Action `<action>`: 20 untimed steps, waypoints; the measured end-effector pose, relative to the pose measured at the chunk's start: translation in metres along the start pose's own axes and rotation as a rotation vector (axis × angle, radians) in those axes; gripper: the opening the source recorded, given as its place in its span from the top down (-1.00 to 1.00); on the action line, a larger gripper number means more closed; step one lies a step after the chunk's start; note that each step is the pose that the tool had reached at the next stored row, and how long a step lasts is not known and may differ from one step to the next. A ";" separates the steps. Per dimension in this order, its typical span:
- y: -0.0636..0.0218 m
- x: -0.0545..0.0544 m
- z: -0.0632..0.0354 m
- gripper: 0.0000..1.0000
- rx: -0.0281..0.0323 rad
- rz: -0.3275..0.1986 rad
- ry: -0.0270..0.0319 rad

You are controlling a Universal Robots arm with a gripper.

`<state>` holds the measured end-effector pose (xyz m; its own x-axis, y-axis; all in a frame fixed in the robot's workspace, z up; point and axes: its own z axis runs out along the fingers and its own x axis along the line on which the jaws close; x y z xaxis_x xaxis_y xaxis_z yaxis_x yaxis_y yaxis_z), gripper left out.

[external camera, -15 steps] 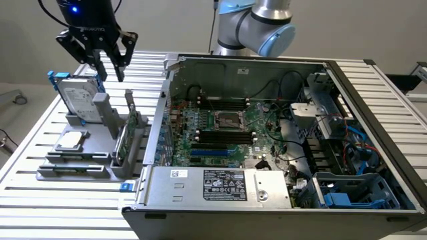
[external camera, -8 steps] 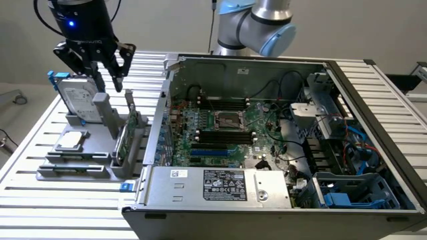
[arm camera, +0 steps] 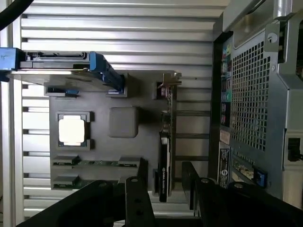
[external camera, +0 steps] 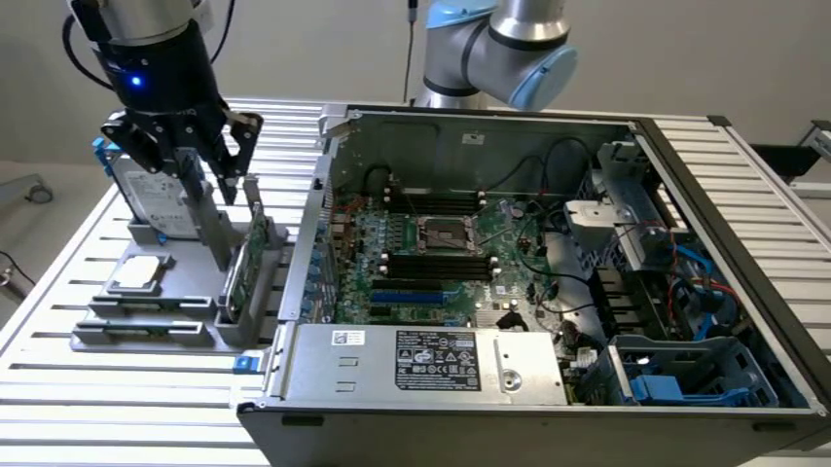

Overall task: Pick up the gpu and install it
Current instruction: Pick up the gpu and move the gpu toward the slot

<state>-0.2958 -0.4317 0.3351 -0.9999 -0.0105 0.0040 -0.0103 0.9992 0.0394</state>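
End effector (arm camera: 165, 165) partly open astride the upright gpu (arm camera: 166, 118), not gripping.

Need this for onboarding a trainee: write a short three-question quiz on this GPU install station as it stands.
1. True or false: the gpu is already seated on the motherboard.
2. The tool is: A) open, lined up over the gpu; B) shut on the gpu; C) shut and empty.
3. Which part lies flat in the gray fixture, near the hard drive?

Key: 1 false, it stands on edge in the fixture; 2 A; 3 the CPU chip.
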 end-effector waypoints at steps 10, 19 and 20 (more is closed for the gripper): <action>-0.0042 -0.005 0.0180 0.16 0.0001 0.000 0.0000; -0.0049 -0.008 0.0344 0.16 0.0000 0.000 0.0000; -0.0050 -0.008 0.0362 0.16 0.0000 0.000 0.0000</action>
<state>-0.2877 -0.4352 0.2987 -0.9999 -0.0104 0.0039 -0.0103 0.9992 0.0395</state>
